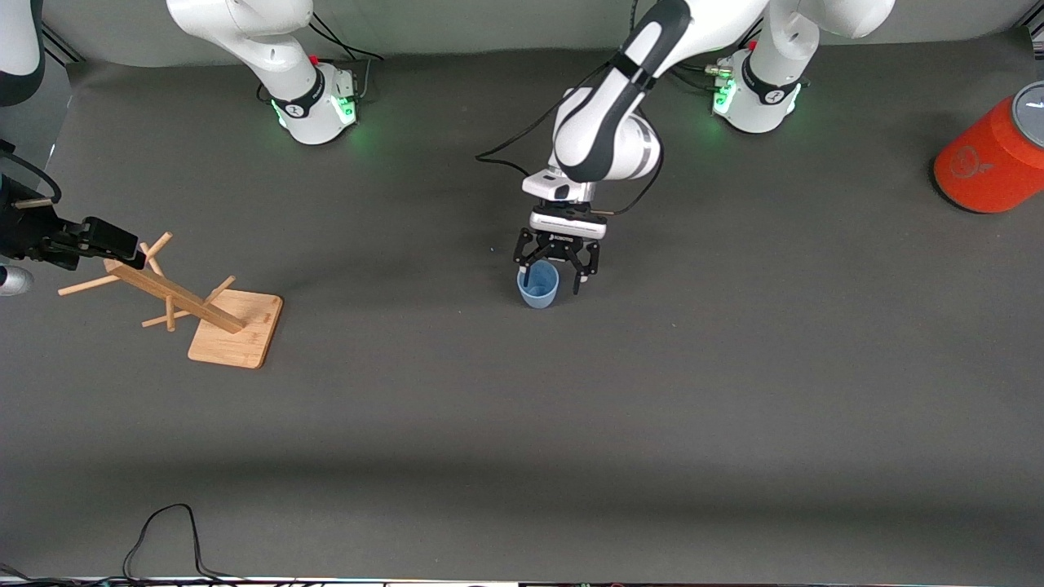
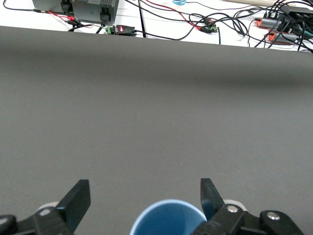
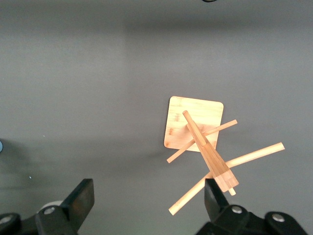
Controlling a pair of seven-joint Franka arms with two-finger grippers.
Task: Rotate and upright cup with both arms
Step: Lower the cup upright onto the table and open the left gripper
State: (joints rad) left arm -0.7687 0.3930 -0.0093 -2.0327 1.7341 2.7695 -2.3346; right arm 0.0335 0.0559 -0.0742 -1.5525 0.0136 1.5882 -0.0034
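Observation:
The pale blue cup [image 1: 538,287] stands upright on the dark table mat near the middle, its darker blue inside facing up. My left gripper [image 1: 554,277] reaches down over it, open, with its fingers astride the cup's rim. In the left wrist view the cup [image 2: 168,219] lies between the open fingers [image 2: 207,192], off-centre and close to one of them. My left gripper [image 2: 144,192] holds nothing. My right gripper [image 1: 129,247] is open and empty, over the top of a wooden rack at the right arm's end of the table. It also shows in the right wrist view [image 3: 146,191].
The wooden rack [image 1: 175,295] with pegs stands on a square board [image 1: 238,333] and shows in the right wrist view [image 3: 201,139]. A large orange-red cylinder [image 1: 989,161] with a grey top lies at the left arm's end. A black cable [image 1: 163,530] loops at the table's near edge.

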